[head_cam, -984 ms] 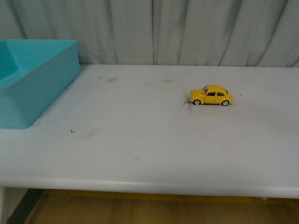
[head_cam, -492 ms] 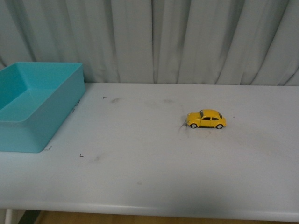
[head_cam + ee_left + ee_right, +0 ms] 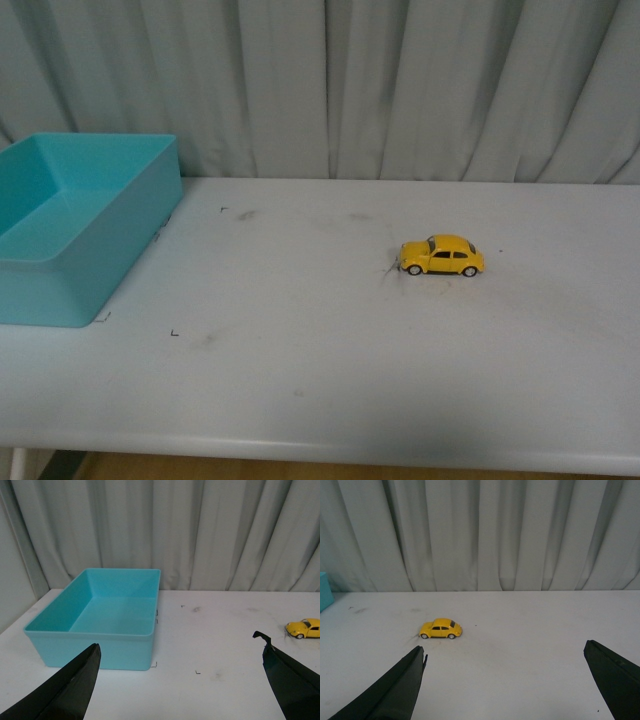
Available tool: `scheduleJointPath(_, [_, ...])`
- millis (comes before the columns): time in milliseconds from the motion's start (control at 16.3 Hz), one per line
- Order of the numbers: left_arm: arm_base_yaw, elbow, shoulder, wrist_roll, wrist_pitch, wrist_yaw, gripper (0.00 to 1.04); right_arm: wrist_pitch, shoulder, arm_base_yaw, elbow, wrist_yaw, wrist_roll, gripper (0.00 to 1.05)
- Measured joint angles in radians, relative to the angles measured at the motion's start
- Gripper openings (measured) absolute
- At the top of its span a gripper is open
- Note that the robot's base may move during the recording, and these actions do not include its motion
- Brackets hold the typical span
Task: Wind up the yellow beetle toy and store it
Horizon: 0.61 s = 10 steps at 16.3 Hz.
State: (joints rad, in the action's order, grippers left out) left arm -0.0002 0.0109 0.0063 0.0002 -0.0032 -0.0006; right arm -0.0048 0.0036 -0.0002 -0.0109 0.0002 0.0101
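The yellow beetle toy (image 3: 442,256) stands on its wheels on the white table (image 3: 300,340), right of centre, side-on with its nose to the left. Neither arm shows in the front view. In the left wrist view the toy (image 3: 304,627) lies far off to one side, beyond my open left gripper (image 3: 176,641), which hangs over bare table in front of the bin. My right gripper (image 3: 505,647) is open too, with nothing between its black fingers (image 3: 402,685). The toy (image 3: 441,628) sits ahead of it, well beyond the fingertips.
An empty teal bin (image 3: 60,295) sits at the table's left end, and the left wrist view looks into it over its front wall (image 3: 125,650). One corner of the bin (image 3: 324,592) shows in the right wrist view. Grey curtains (image 3: 400,90) hang behind the table.
Between one second and half a second ago the front view shifted, showing more curtain and the toy lower in frame. Since then nothing has moved.
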Motion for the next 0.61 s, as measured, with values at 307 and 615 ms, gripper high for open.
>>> scheduleJointPath(307, [0.000, 0.000, 0.000, 0.000, 0.000, 0.000, 0.98, 0.000, 0.000, 0.000, 0.000, 0.000, 0.000, 0.98])
scheduleJointPath(615, [0.000, 0.000, 0.000, 0.000, 0.000, 0.000, 0.98, 0.000, 0.000, 0.000, 0.000, 0.000, 0.000, 0.98])
